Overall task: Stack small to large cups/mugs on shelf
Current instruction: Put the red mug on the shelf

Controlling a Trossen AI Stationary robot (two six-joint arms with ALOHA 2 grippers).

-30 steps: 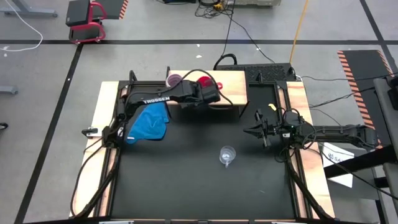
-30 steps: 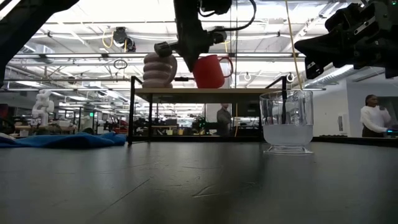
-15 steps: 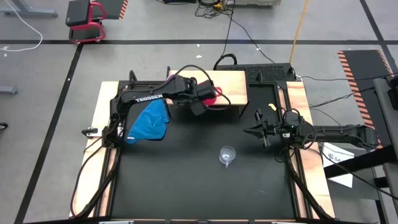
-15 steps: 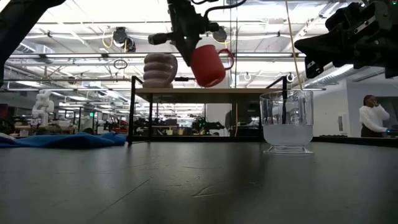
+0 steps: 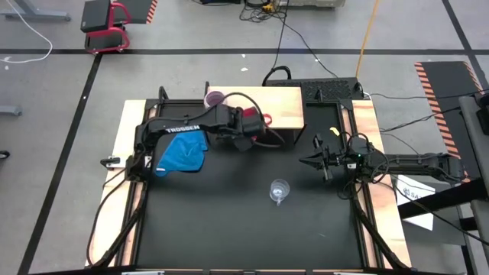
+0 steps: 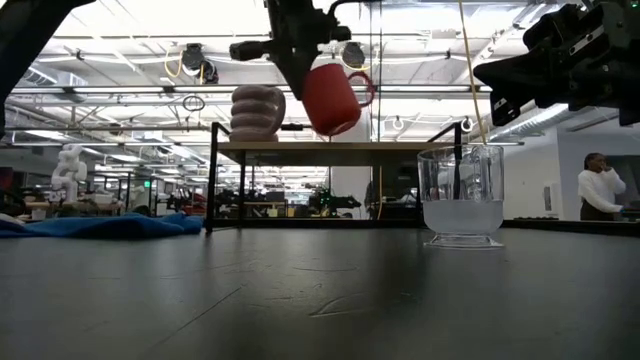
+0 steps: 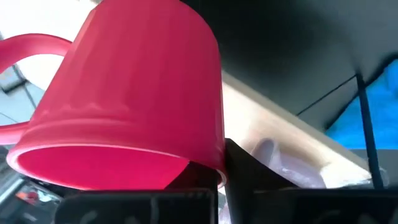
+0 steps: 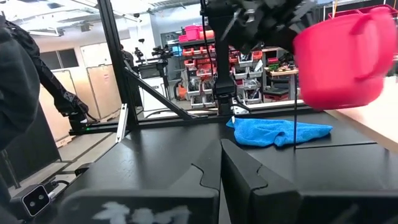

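Shelf (image 5: 284,105) at the table's far edge carries the ribbed lilac-pink mug (image 6: 257,112), upright near its left end as it was a second ago. Red mug (image 6: 330,97), which stood on the board beside it then, now hangs tilted above the shelf's front edge, lifted clear and drawn forward toward the table's open middle. The left gripper (image 5: 246,131) has its fingers clamped shut on the red mug's rim, and white lettering on that arm reads TROSSEN. Clear glass cup (image 5: 280,189) sits unmoved on the black table, well apart from the shelf. Right gripper (image 5: 317,161) waits at the table's right side, fingers closed on nothing.
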